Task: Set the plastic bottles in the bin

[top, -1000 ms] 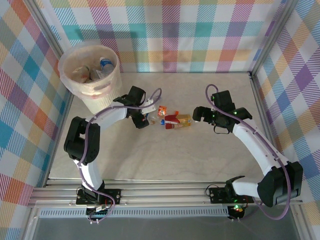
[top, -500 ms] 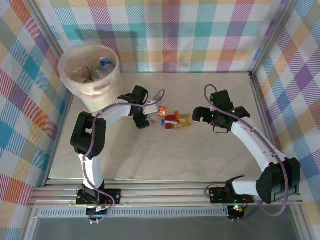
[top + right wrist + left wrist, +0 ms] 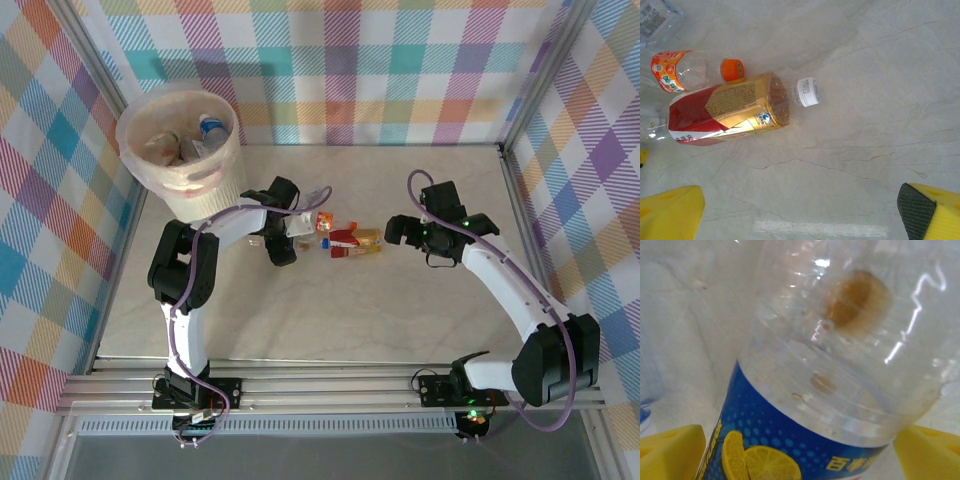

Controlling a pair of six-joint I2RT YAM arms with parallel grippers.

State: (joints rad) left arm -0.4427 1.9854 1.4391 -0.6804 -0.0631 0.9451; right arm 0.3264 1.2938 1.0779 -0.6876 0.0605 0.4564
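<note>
While the right gripper (image 3: 801, 202) gapes, the left gripper (image 3: 799, 445), spread, straddles a cropped bottle (image 3: 840, 365).

Left arm (image 3: 225, 228) and right arm (image 3: 500, 275) bend inward; right jaws wide apart, left jaws seemingly too.

Between the fingertips of the left gripper (image 3: 800, 452), the clear plastic bottle with a blue label (image 3: 805, 390) carries yellow Chinese characters beside pictured lemon slices. The characters run out of sight around the bottle's side, and the first looks like 百. Ahead of the right gripper (image 3: 800, 210), the red-and-gold-labelled bottle (image 3: 725, 115) and the orange-labelled clear bottle (image 3: 677, 70) bear print too small to read.
</note>
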